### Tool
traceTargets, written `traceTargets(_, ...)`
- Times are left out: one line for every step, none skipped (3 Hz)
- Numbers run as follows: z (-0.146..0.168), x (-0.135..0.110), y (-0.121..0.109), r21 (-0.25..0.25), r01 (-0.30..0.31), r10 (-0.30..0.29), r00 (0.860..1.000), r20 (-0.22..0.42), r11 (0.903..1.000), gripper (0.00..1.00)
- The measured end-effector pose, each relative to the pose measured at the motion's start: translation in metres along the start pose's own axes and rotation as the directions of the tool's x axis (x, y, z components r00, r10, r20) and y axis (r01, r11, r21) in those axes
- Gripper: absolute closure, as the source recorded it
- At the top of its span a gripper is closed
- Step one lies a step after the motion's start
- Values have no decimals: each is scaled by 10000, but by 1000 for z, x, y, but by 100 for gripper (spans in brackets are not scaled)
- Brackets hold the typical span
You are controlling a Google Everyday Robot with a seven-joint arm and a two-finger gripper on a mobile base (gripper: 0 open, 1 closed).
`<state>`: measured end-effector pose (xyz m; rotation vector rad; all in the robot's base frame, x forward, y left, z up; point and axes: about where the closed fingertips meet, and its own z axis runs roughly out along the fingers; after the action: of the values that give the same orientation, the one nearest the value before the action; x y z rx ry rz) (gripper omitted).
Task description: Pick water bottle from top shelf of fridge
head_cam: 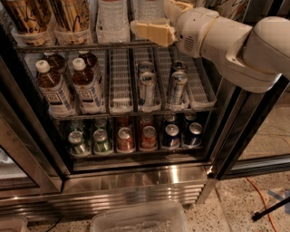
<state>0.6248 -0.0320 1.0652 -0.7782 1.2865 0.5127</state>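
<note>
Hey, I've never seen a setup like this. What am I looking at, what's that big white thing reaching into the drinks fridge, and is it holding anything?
The white thing is a robot arm; its wheeled base is out of view. There is one picture from one camera, facing a drinks fridge. Where the camera is mounted is not known. At the arm's end is the gripper, its tan grasping tool. It is up at the top shelf, right in front of a clear water bottle. It is not gripping the bottle or anything else. A second water bottle stands to the left. The rack below holds brown tea bottles and slim silver cans. The lowest rack holds short cans. A clear plastic tub sits on the floor.
</note>
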Motion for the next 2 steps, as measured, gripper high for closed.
traceTargets(11, 1, 2, -324, 43, -43, 10000, -26, 9995, 28)
traceTargets(23, 0, 6, -669, 98, -99, 10000, -6, 9977, 29)
